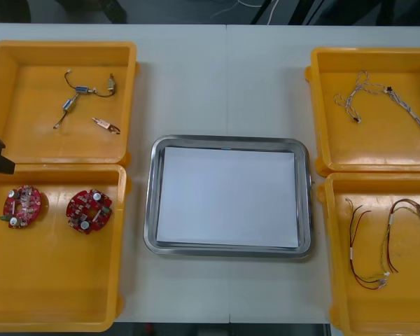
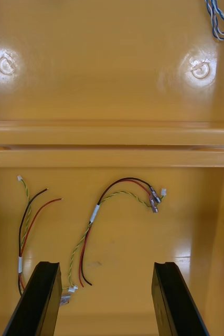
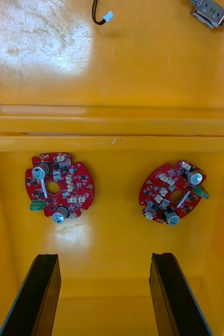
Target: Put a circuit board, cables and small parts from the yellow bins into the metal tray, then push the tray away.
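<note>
The metal tray (image 1: 152,210) lies at the middle of the bench (image 1: 189,77), shiny at the rim and white inside, with nothing in it. Two yellow bins sit along each side edge. The near-left bin (image 1: 56,287) holds two round red circuit boards studded with small components: the outer board (image 1: 22,206) and the inner board (image 1: 89,211), lying flat and apart from each other. The far-left bin (image 1: 35,136) holds small metal parts (image 1: 71,103) on thin dark wires. In the far-right bin (image 1: 378,143) lies a twisted blue and white cable (image 1: 378,94). In the near-right bin (image 1: 406,308) lie red and yellow cables (image 2: 91,231), loosely curved. The left gripper (image 3: 104,294) is held over the near-left bin, fingers spread wide and holding nothing, both boards lying just ahead of the fingertips. The right gripper (image 2: 106,299) is posed likewise over the near-right bin, spread and empty, a cable's white plug end just beside one of its fingers (image 2: 38,294).
</note>
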